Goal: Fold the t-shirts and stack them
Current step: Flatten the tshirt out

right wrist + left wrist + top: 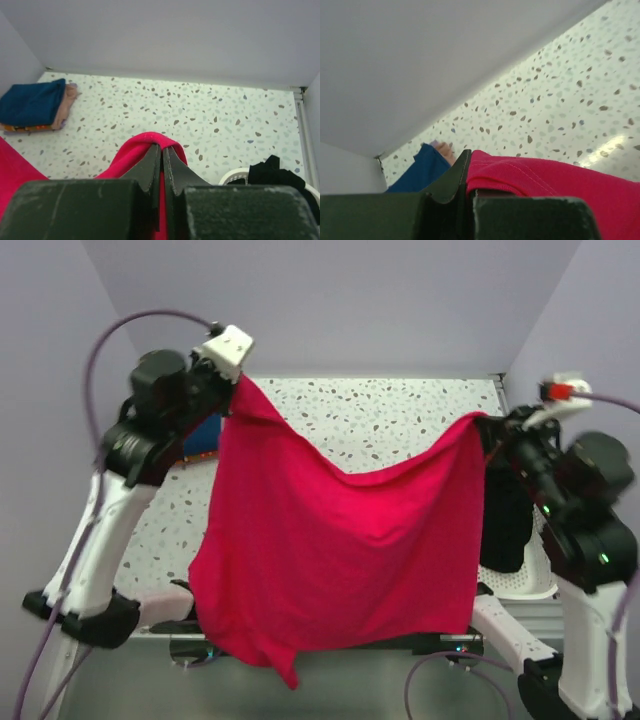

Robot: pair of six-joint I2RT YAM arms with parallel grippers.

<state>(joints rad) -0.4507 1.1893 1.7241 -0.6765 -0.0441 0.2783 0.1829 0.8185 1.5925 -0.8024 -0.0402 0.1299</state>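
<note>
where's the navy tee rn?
Right wrist view: navy tee lies folded atop a pink tee at the table's far left, by the back wall.

No text, label, brand, number or sign can be read anywhere in these views.

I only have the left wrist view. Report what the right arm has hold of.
Observer: The right gripper is shut on another top corner of the same red t-shirt.
Operator: Describe how the shirt hangs.
Observer: It hangs spread out between the right gripper and the left gripper, and its top edge sags in the middle.
Operator: Tell me what is left to fold.
Observer: Black clothing lies heaped in a white basket beside the right arm.
</note>
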